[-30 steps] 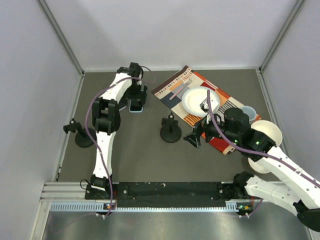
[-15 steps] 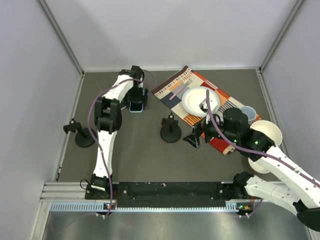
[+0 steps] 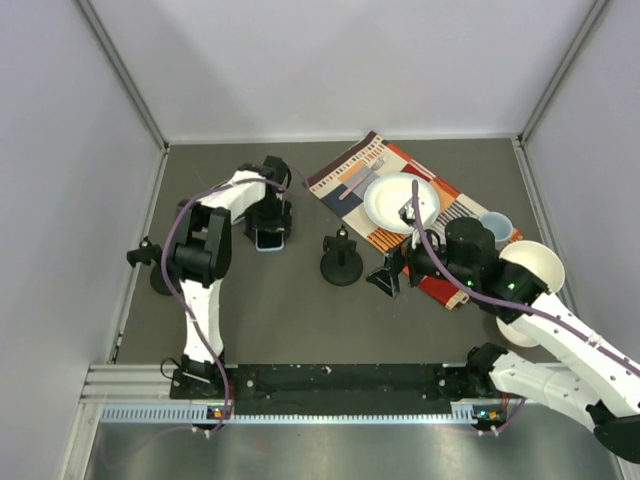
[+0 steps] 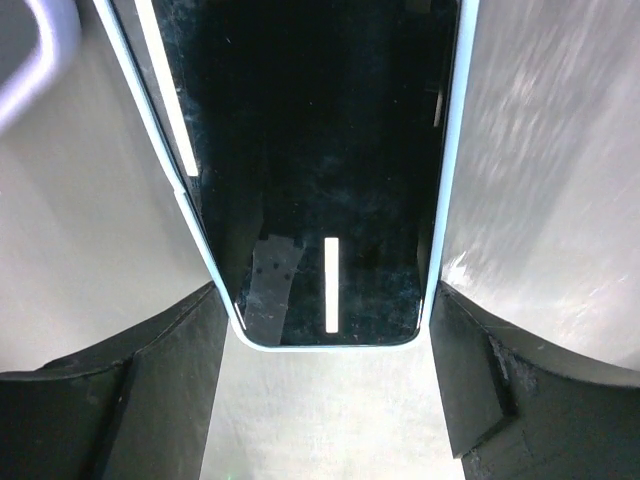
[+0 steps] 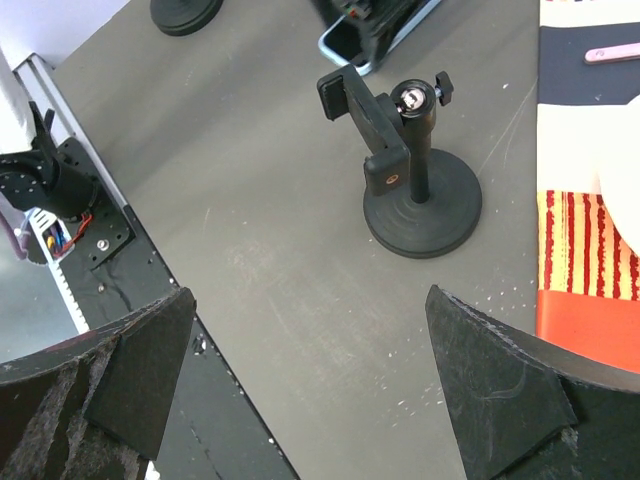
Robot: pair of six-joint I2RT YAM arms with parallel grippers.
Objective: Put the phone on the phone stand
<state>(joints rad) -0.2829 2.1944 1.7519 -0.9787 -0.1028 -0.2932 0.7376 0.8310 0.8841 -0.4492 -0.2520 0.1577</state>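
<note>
Left arm [image 3: 203,300] far forward (left fingers [image 4: 90,200] partly apart); right arm [image 3: 560,330] raised, right fingers [image 5: 130,370] wide.

Entry: flat black glossy-screened phone with pale blue rim [image 4: 320,200], lying between our left end effector [image 4: 315,110] fingers [image 4: 540,180], one close along each long edge; contact unclear. Grey tabletop [image 4: 320,410] beneath.

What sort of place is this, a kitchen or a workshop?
Probably a lab test booth for robots: a table boxed in by white panels, a left arm and a right arm bolted to a rail at its edge, and staged props, a phone, a phone stand, a plate on a mat.
</note>
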